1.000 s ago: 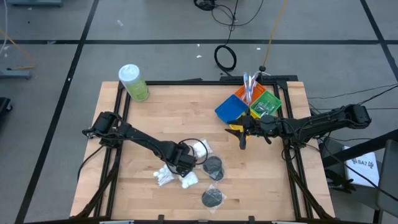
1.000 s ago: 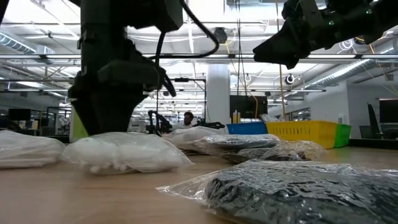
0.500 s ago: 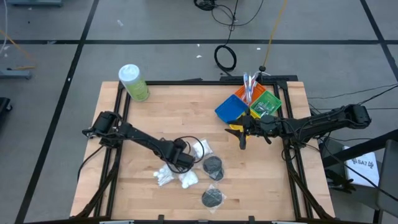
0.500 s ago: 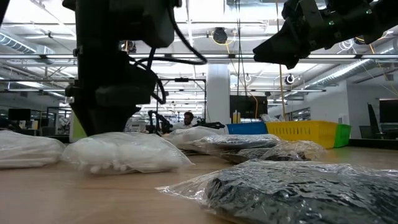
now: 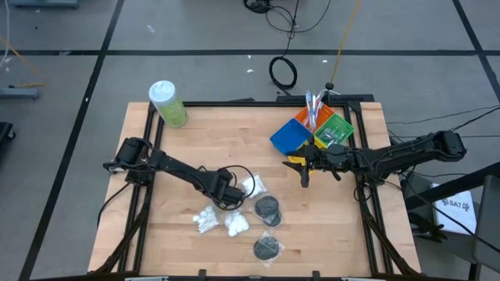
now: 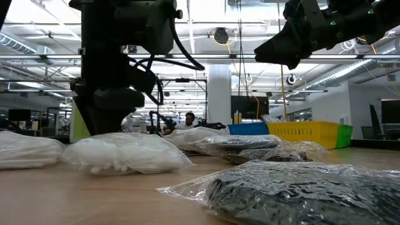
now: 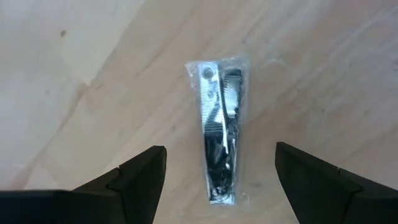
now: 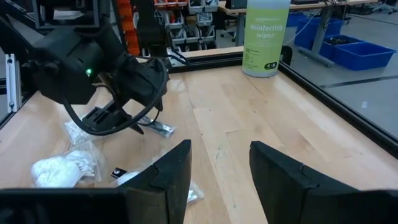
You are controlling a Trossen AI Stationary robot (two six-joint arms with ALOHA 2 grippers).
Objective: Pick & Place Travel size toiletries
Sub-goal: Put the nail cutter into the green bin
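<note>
Nearest the lower edge of the high view, a bagged black disc [image 5: 268,247] lies on the wooden desk [image 5: 195,133]. Just above it sit two clear bags of white cotton balls [image 5: 207,221] side by side, with a second bagged black disc [image 5: 269,208] to their right and another cotton-ball bag [image 5: 251,186] above that.

The left end effector [image 5: 226,195] hangs over the desk at the frame's lower centre, immediately left of that upper cotton-ball bag. Its fingers [image 7: 140,177] stand wide apart and empty. In the left wrist view a small silver item in a clear wrapper [image 7: 221,130] lies flat on the wood, centred between the two fingers and a little ahead of their tips, untouched.

Farther up and right, the right end effector [image 5: 304,173] hovers above bare wood, its fingers partly apart with nothing between them, well apart from the toiletries. Just beyond it stand coloured bins [image 5: 314,129] with thin toothbrushes [image 5: 312,103] sticking up. At the upper left corner of the desk stands a green bottle with a white cap [image 5: 168,103].
</note>
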